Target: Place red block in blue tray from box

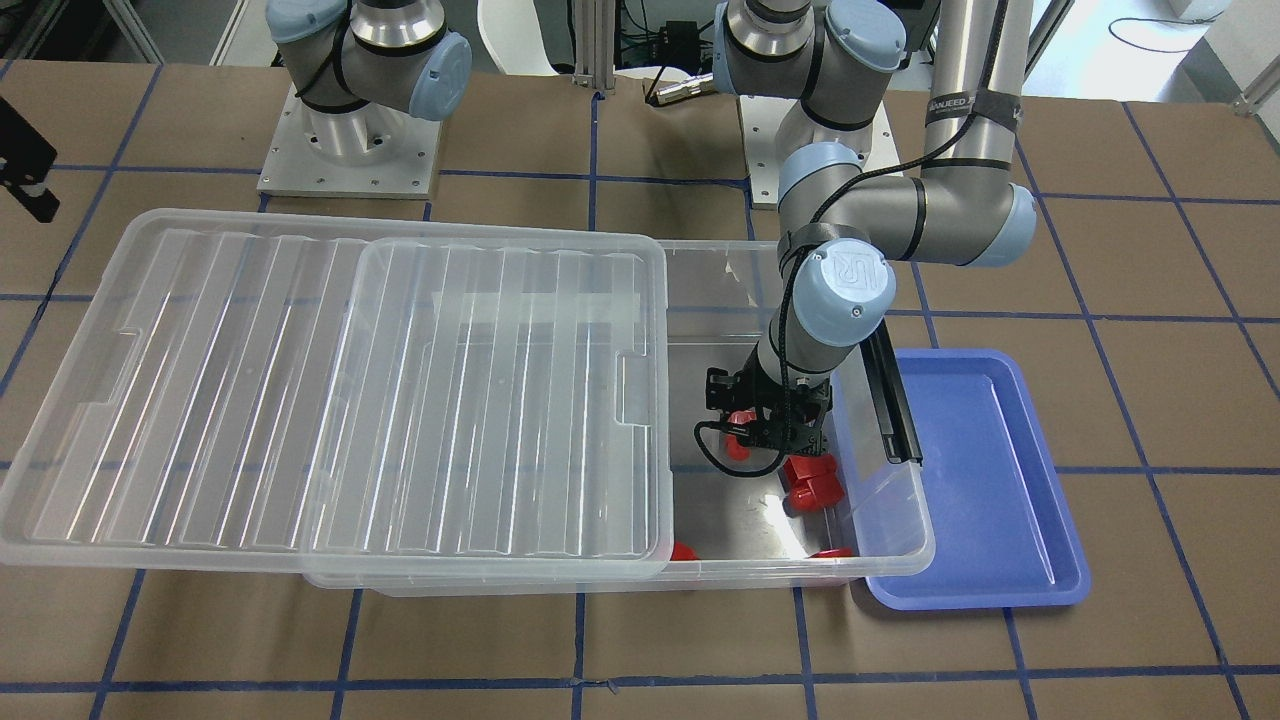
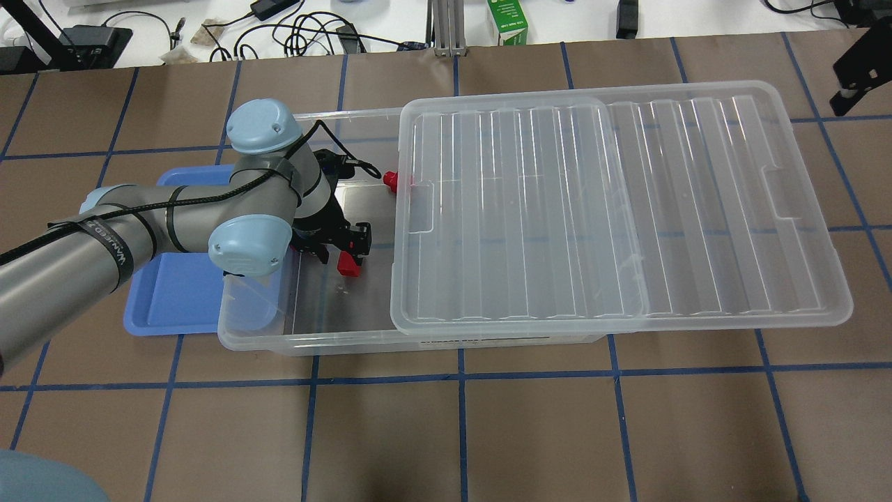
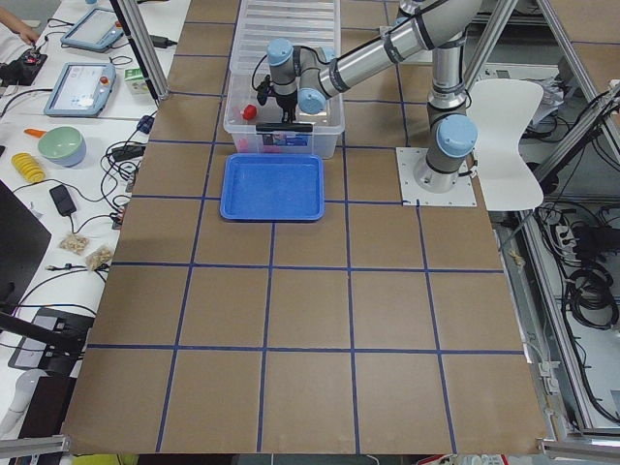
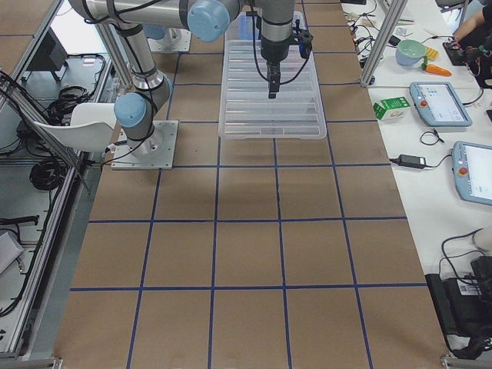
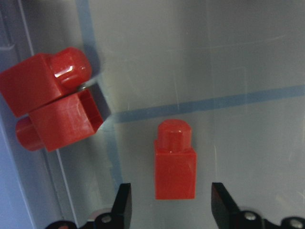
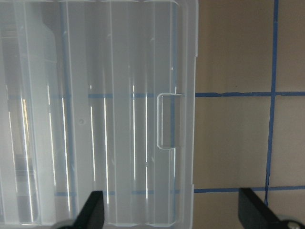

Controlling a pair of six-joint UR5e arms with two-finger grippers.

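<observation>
Brown paper worktop (image 1: 640, 650) with blue tape lines carries the box (image 1: 760, 578). Its lid (image 1: 300, 400) lies offset and leaves one end of the box uncovered. On the box floor at that end lies the red block (image 5: 175, 167), between the left fingers (image 5: 123, 202), which are spread and clear of it. Two more red blocks sit by the box wall. The blue tray (image 1: 1000, 470) lies just outside that end of the box. The right fingers (image 6: 95, 210) hang spread wide above the box lid.
</observation>
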